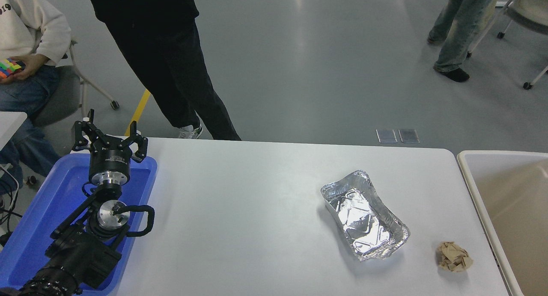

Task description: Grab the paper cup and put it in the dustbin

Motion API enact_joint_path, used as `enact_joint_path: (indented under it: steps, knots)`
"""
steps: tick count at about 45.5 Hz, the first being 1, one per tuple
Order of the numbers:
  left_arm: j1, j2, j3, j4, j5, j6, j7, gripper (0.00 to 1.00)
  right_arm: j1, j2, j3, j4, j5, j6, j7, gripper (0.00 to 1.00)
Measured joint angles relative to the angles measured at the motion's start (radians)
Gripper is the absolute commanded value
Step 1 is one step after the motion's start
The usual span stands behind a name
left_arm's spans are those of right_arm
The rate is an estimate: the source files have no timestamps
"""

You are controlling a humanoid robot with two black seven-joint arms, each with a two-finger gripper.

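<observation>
The paper cup is not in view on the table or anywhere else. The beige dustbin (475, 176) stands at the table's right edge, cut off by the picture's right side; the part of its inside that shows holds nothing. My left gripper (108, 132) is open and empty, parked over the far end of the blue tray at the left. My right arm and gripper are out of view.
A blue plastic tray (34, 227) lies under the left arm. A crumpled silver foil tray (364, 214) lies right of centre, and a crumpled brown paper ball (454, 256) lies near the dustbin. A person (162, 60) stands at the far edge; another sits at the far left.
</observation>
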Motion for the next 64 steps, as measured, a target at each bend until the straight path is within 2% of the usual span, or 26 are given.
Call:
enact_joint_path:
  steps: [12, 13, 15, 16, 18, 39, 47, 64]
  knots:
    - [0.000, 0.000, 0.000, 0.000, 0.000, 0.000, 0.000, 0.99, -0.066, 0.058, 0.024, -0.019, 0.001, -0.002, 0.026, 0.00]
    - [0.000, 0.000, 0.000, 0.000, 0.000, 0.000, 0.000, 0.99, -0.068, 0.061, 0.024, -0.020, 0.001, -0.002, 0.027, 0.14]
    - [0.000, 0.000, 0.000, 0.000, 0.000, 0.000, 0.000, 0.99, -0.073, 0.066, 0.026, -0.020, 0.001, -0.002, 0.030, 0.71]
    - [0.000, 0.000, 0.000, 0.000, 0.000, 0.000, 0.000, 0.99, -0.075, 0.068, 0.026, -0.021, 0.001, -0.002, 0.031, 0.83]
    - [0.000, 0.000, 0.000, 0.000, 0.000, 0.000, 0.000, 0.99, -0.078, 0.071, 0.027, -0.022, 0.001, -0.003, 0.033, 0.99]
    - [0.000, 0.000, 0.000, 0.000, 0.000, 0.000, -0.001, 0.99, -0.063, 0.089, 0.024, -0.014, 0.000, -0.001, 0.042, 1.00]
    - [0.000, 0.000, 0.000, 0.000, 0.000, 0.000, -0.001, 0.99, -0.035, 0.080, 0.021, 0.065, -0.001, 0.000, 0.043, 1.00]
    - [0.000, 0.000, 0.000, 0.000, 0.000, 0.000, -0.001, 0.99, 0.031, -0.134, 0.007, 0.532, -0.042, -0.007, 0.043, 1.00]
